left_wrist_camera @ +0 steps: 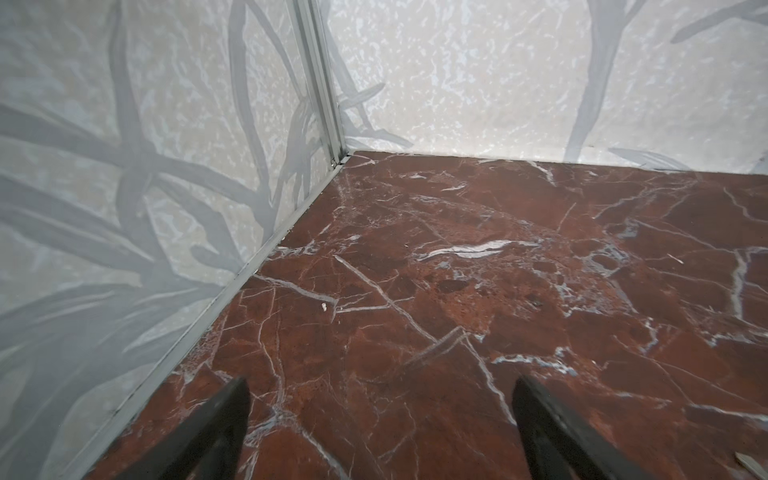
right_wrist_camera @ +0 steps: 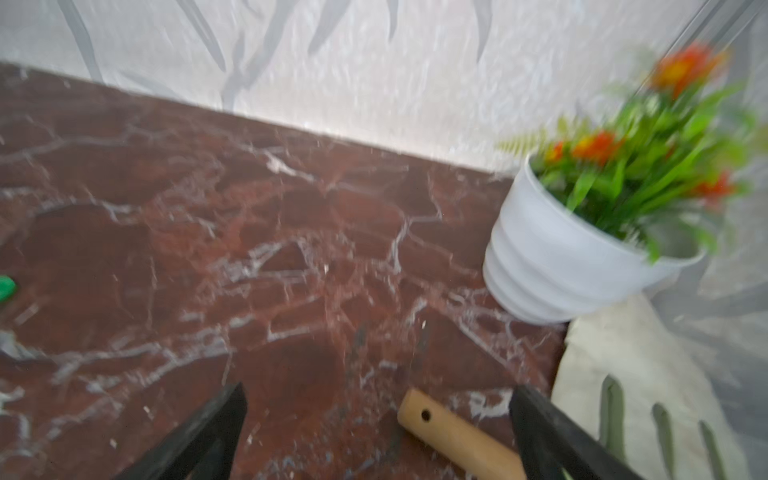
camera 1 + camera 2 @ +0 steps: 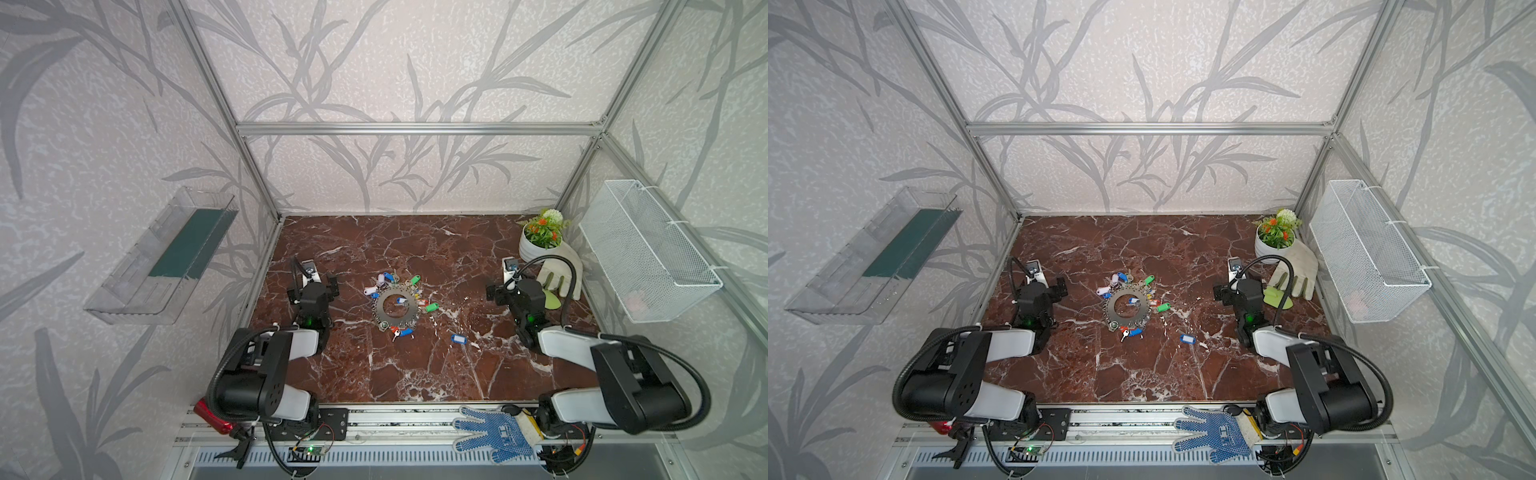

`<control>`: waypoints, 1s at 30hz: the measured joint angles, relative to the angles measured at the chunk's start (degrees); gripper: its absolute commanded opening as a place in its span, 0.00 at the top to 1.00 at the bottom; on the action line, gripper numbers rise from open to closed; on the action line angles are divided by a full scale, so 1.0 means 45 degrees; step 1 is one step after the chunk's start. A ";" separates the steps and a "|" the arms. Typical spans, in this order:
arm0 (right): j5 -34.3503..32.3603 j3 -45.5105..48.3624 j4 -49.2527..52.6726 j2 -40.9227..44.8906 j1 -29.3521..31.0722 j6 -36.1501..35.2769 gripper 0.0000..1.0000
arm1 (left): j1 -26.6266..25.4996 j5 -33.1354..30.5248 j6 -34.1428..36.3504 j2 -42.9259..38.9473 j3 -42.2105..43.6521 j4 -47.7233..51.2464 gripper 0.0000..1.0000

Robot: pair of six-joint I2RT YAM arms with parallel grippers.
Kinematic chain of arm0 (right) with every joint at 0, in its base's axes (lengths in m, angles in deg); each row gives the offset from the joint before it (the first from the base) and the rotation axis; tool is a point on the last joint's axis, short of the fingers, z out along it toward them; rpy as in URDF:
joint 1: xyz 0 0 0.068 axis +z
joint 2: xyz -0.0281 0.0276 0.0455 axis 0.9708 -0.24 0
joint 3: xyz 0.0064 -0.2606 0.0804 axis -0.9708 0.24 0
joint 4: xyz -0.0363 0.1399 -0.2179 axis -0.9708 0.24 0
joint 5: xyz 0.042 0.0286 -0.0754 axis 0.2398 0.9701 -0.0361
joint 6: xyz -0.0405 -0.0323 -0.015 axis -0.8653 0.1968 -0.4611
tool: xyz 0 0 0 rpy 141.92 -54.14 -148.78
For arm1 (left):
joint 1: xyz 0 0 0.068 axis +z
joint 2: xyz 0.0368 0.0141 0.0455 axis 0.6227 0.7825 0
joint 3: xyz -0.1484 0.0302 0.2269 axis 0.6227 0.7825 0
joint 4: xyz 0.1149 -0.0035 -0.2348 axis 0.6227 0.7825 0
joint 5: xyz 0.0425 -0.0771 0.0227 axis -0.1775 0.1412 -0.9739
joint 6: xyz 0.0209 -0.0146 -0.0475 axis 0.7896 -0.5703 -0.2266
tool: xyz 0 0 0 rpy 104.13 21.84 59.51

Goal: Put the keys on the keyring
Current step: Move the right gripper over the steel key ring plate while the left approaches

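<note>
The keyring (image 3: 381, 308) (image 3: 1113, 307), a flat grey disc with a big hole, lies mid-table in both top views. Keys with blue, green, red and white tags (image 3: 384, 277) cluster round its rim, and a blue tag (image 3: 401, 300) sits in the hole. One blue-tagged key (image 3: 458, 339) (image 3: 1188, 339) lies apart, nearer the front right. My left gripper (image 3: 312, 284) (image 1: 380, 382) hovers left of the ring, open over bare marble. To the ring's right my right gripper (image 3: 515, 287) (image 2: 378, 388) also stands open and empty, above a wooden handle (image 2: 457, 436).
A white pot with a plant (image 3: 536, 245) (image 2: 561, 257), a white glove (image 3: 561, 270) (image 2: 636, 374) and a green tool (image 3: 550, 300) sit at the back right. A wire basket (image 3: 648, 249) and a clear shelf (image 3: 162, 257) hang on the side walls. A blue-dotted glove (image 3: 494, 432) lies on the front rail.
</note>
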 measured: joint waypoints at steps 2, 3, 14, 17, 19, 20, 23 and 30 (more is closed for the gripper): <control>-0.0573 -0.0403 0.0593 0.1627 0.0034 0.1234 0.01 | -0.0398 -0.0398 -0.0491 -0.1302 -0.0665 0.1462 0.01; -0.0695 -0.0534 0.0923 0.2390 -0.0068 0.2127 0.01 | -0.0427 -0.0617 -0.1044 -0.1768 -0.1078 0.2229 0.01; 0.1156 -0.1520 0.4143 0.3886 -0.0967 0.6562 0.01 | 0.0520 0.2443 -0.9942 -0.5265 -0.2565 1.0171 0.01; 0.1370 -0.1413 0.4337 0.4167 -0.0986 0.7213 0.01 | 0.0631 0.4192 -1.0375 -0.6033 -0.2293 1.1341 0.03; 0.1724 -0.1263 0.4668 0.4410 -0.1258 0.8024 0.01 | 0.0627 0.5518 -1.0550 -0.6722 -0.2317 1.1837 0.05; 0.1802 -0.1331 0.5061 0.4430 -0.1399 0.8315 0.01 | 0.0627 0.6159 -1.0579 -0.6921 -0.2370 1.2055 0.07; 0.1919 -0.1885 0.6567 0.4231 -0.1588 0.8694 0.01 | 0.0627 0.7796 -1.0603 -0.7014 -0.2773 1.2891 0.13; 0.2832 -0.3740 0.9024 0.2628 -0.0656 0.8004 0.12 | 0.0185 1.0618 -1.0326 -0.5756 -0.3740 1.4897 0.21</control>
